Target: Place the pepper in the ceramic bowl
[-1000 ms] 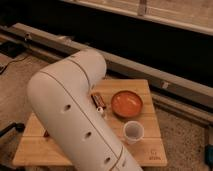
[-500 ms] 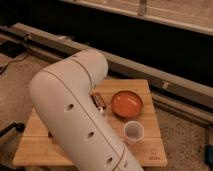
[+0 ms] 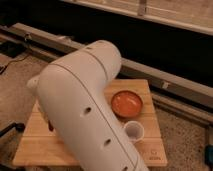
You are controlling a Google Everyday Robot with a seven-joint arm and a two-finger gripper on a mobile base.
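Note:
The orange-red ceramic bowl (image 3: 126, 103) sits empty on the right part of the wooden board (image 3: 40, 145). My large white arm (image 3: 82, 105) crosses the middle of the view and hides much of the board. A small dark red bit (image 3: 50, 125) shows at the arm's left edge over the board; it looks like my gripper's fingertip, mostly hidden. The rest of my gripper is not visible; it is behind the arm or out of view.
A small translucent white cup (image 3: 134, 130) stands on the board just in front of the bowl. A metal rail (image 3: 165, 80) and a dark wall run behind the board. Speckled floor lies around it.
My arm has shifted slightly right and up, and now covers the dark brown bar that showed beside the bowl. The bowl and cup have not moved.

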